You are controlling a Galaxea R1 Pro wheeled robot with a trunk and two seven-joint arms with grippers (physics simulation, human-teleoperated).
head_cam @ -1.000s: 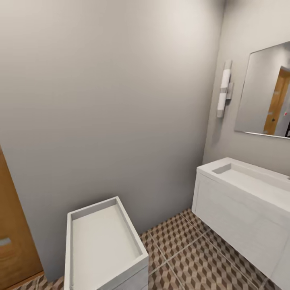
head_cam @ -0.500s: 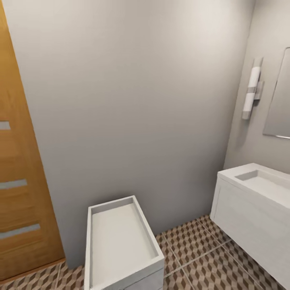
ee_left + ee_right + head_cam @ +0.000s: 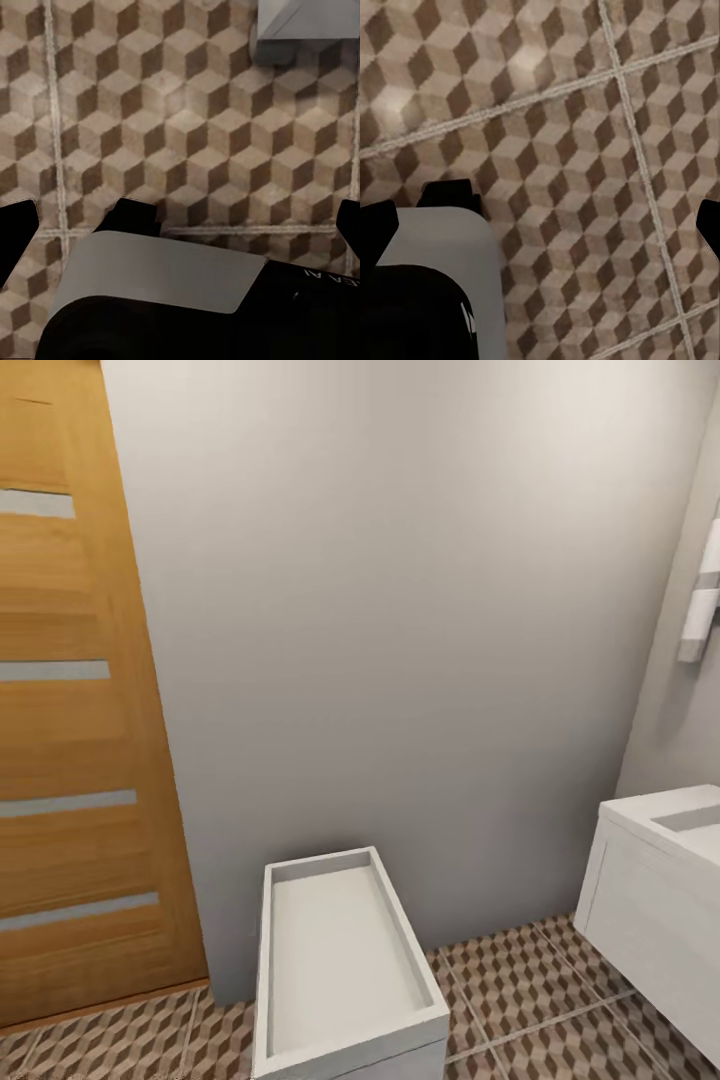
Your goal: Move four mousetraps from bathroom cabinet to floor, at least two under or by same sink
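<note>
head view has swung leftward over the last second; camera motion, not object motion. far left: wooden door [image 3: 70,710] with pale slots now takes a broad strip of the frame. centre: low white open-topped box [image 3: 340,960] against the grey wall [image 3: 400,610]. right edge: bathroom sink [image 3: 665,830] reduced to one corner, mirror gone from frame. bathroom floor [image 3: 540,1000] tiled in cube pattern, bare where seen. left gripper [image 3: 180,217] and right gripper [image 3: 540,217] hang over tile, fingers spread wide, nothing between them. no mousetraps or cabinet located here. judgement: robot turning away from sink, likely searching for cabinet; retrieval not begun.
</note>
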